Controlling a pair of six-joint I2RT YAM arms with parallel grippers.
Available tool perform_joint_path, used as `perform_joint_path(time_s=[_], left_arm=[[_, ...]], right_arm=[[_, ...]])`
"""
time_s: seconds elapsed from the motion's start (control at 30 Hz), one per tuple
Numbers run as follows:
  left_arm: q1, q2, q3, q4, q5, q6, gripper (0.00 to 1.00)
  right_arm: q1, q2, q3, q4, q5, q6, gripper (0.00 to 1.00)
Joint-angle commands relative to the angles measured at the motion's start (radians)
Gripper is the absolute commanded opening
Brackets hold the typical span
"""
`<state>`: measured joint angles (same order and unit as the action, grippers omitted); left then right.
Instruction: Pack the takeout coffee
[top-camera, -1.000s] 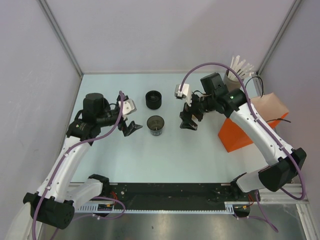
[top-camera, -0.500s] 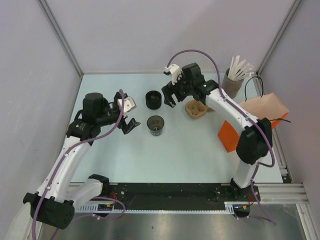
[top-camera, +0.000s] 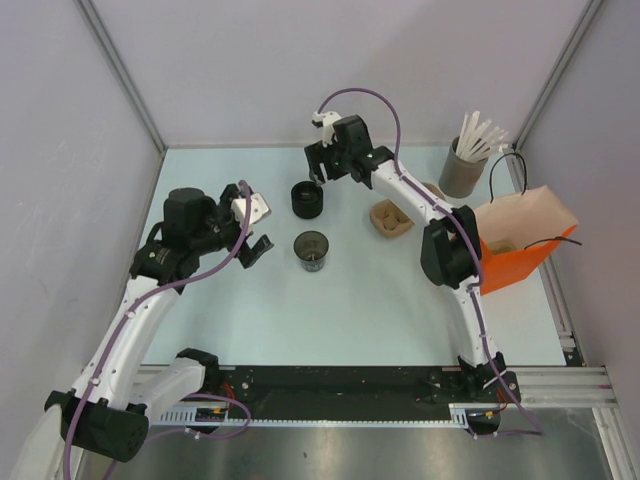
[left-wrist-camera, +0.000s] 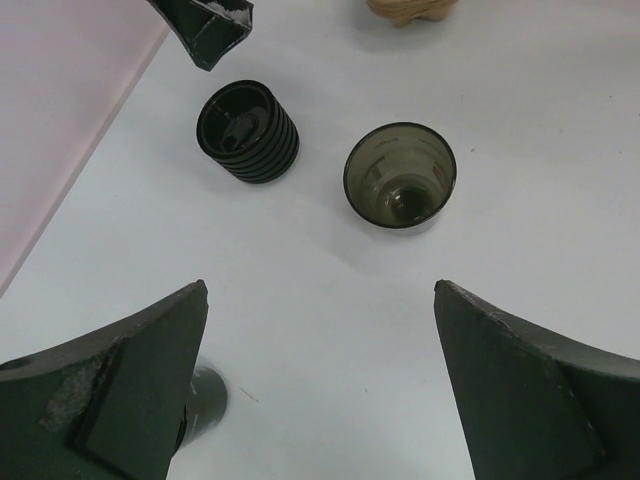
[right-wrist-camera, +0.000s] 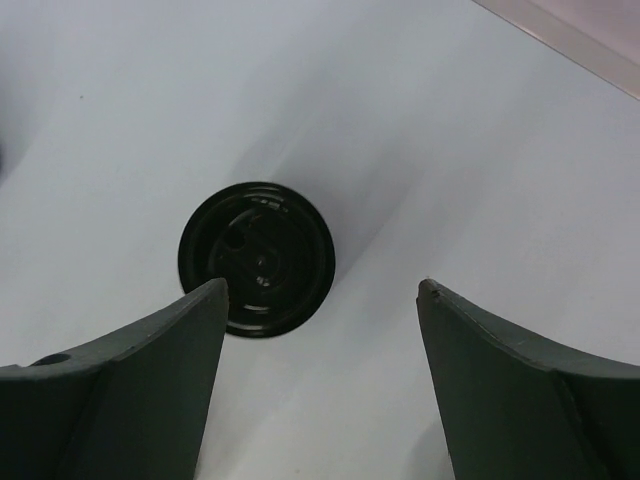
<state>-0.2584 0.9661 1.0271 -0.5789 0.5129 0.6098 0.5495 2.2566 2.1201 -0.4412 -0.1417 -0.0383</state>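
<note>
The takeout cup (top-camera: 311, 248) stood upright with its mouth up near the middle of the table (top-camera: 350, 310). The left claw (left-wrist-camera: 320, 290) was the nearer one. Its fingers were spread wide with nothing between them, and the cup lay straight ahead of it, a little to the right. The right claw (right-wrist-camera: 320, 290) was also parted and empty, and it hung at the far side. The round black lid (right-wrist-camera: 257, 258) lay flat below it, off the middle, nearer to the finger on the left of that view. This lid seemed to sit on a black ribbed piece (left-wrist-camera: 255, 150) just beyond the cup. The cup showed only its greyish-brown inside, with no drink that I could see. The orange bag (top-camera: 520, 258) stood open at the right, well apart, with its contents hidden. The grey tub (top-camera: 460, 178) held white sticks (top-camera: 485, 130).
</note>
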Motion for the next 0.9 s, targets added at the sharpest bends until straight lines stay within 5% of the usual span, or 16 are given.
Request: perform_joint_path(time_s=[0.0, 0.4, 0.87], left_arm=[[0.008, -0.017, 0.031, 0.01, -0.031, -0.008, 1.0], [0.008, -0.012, 0.024, 0.019, -0.036, -0.028, 1.0], [0.008, -0.009, 0.008, 0.034, -0.019, -0.038, 1.0]], right_arm=[[0.003, 0.081, 0.124, 0.009, 0.053, 0.023, 0.79], [0.001, 0.208, 0.215, -0.03, 0.039, 0.021, 0.54], [0.009, 0.204, 0.179, -0.06, -0.016, 0.008, 0.45]])
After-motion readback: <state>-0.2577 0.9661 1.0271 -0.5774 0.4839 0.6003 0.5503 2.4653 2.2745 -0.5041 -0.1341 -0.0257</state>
